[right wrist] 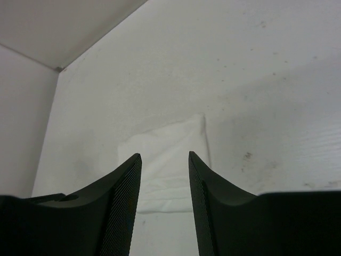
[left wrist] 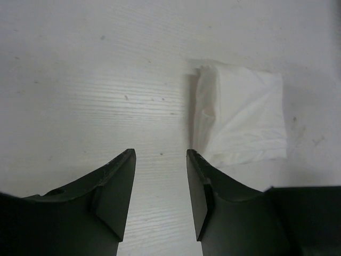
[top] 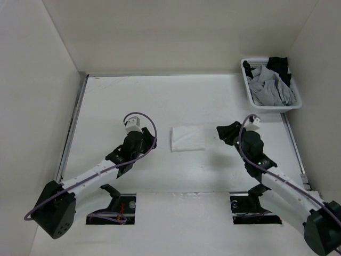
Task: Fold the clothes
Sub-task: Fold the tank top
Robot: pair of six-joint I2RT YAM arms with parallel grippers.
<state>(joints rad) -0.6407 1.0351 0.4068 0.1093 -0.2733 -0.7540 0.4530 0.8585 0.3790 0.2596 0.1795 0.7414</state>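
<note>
White tabletop [top: 160, 101] is stretching out bare under both arms, boxed in by pale walls. The left gripper [left wrist: 160, 154] is hovering with its jaws standing apart and nothing between them; the right gripper [right wrist: 164, 156] is doing the same, spread and holding nothing. Between the two, well clear of either, the clothes [top: 187, 138] are lying flat as a small white rectangle, looking already folded down, with the long axis running left to right across the table. From the left gripper the bundle is sitting ahead and off to the right; from the right gripper it is sitting straight ahead, showing in the gap between the jaws. I am judging the right arm slightly nearer and squarer to it, so any further fold would probably be starting from the right short edge. Far right, a basket [top: 249, 85] is holding grey and black garments.
</note>
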